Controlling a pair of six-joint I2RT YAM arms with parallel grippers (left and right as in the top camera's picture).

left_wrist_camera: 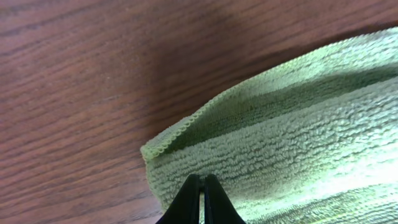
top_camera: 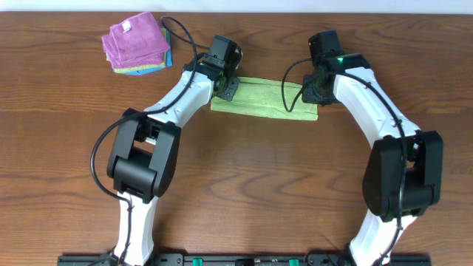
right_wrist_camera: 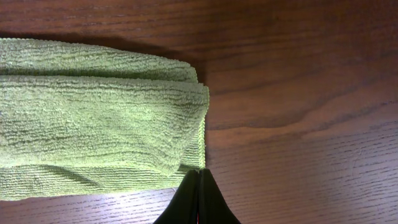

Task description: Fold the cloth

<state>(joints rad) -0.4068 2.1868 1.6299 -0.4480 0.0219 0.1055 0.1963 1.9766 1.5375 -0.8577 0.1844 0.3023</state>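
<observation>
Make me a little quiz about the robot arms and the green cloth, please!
1. True or false: the green cloth lies spread out flat in a single layer.
2. What colour is the top cloth on the pile at the far side of the table? A purple, B red, C white.
3. Fill in: the left gripper and the right gripper are both ____ (open or shut).

Key: 1 false, it is folded into a long strip; 2 A; 3 shut.
</observation>
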